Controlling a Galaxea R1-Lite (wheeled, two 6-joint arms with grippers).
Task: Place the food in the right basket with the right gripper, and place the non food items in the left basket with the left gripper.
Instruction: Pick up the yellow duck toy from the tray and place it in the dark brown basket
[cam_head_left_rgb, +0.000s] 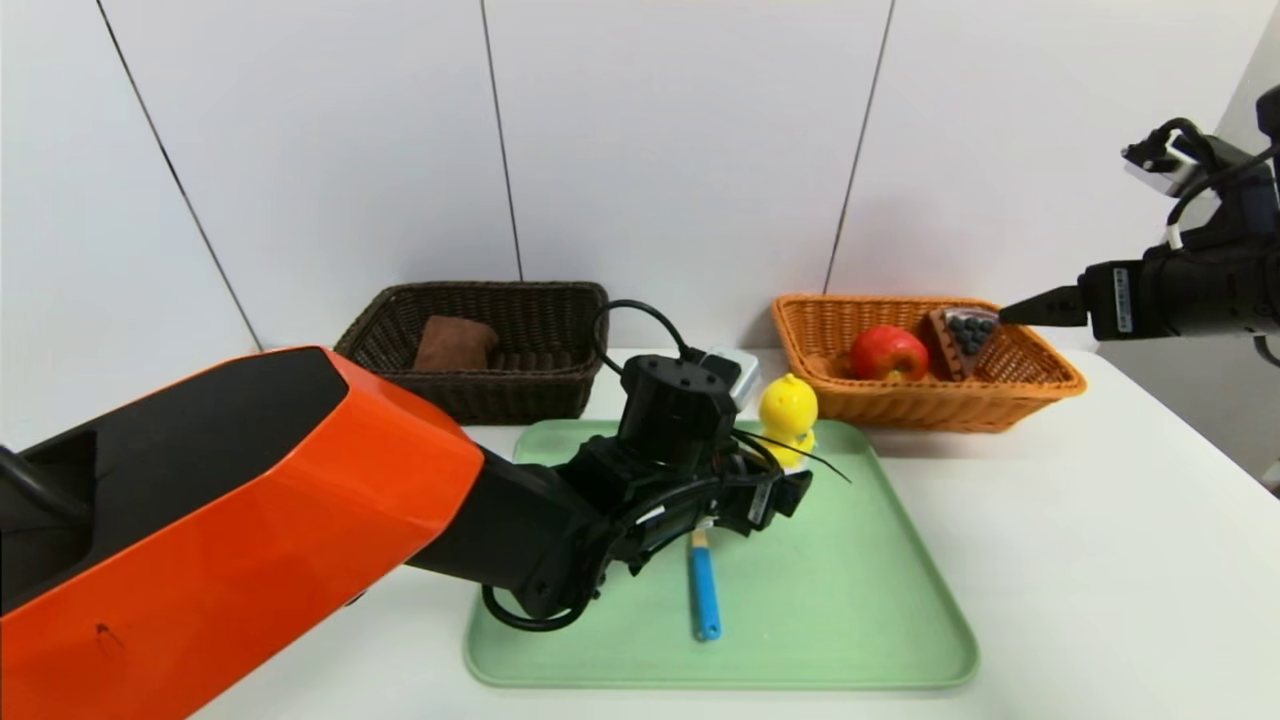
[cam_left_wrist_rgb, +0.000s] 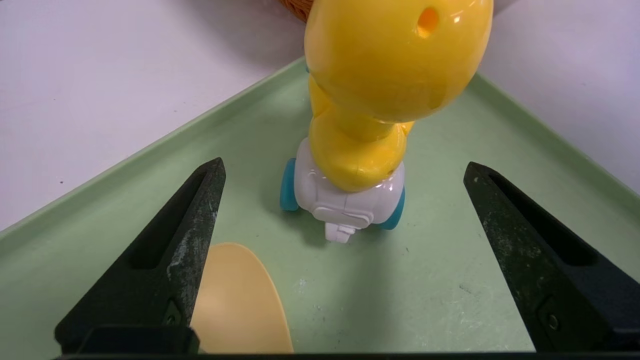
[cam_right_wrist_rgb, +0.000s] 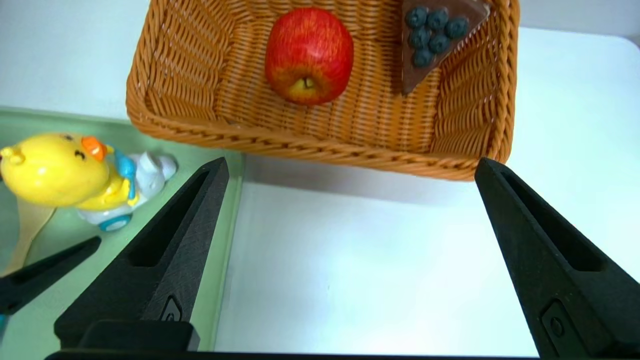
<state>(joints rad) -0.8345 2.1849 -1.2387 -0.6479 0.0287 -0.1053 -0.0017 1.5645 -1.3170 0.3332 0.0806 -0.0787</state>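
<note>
Duck toy stands upright on the green tray, centre frame; the left gripper is spread wide just before it. Next, close around it. Right gripper, released, hovers by the orange basket.

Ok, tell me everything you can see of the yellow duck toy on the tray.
The yellow duck toy looks like glossy plastic: round head with an orange beak, plump body, seated on a white wheeled base with teal wheels. It stands upright on the green tray near its far edge. The open left gripper faces it without touching.
</note>
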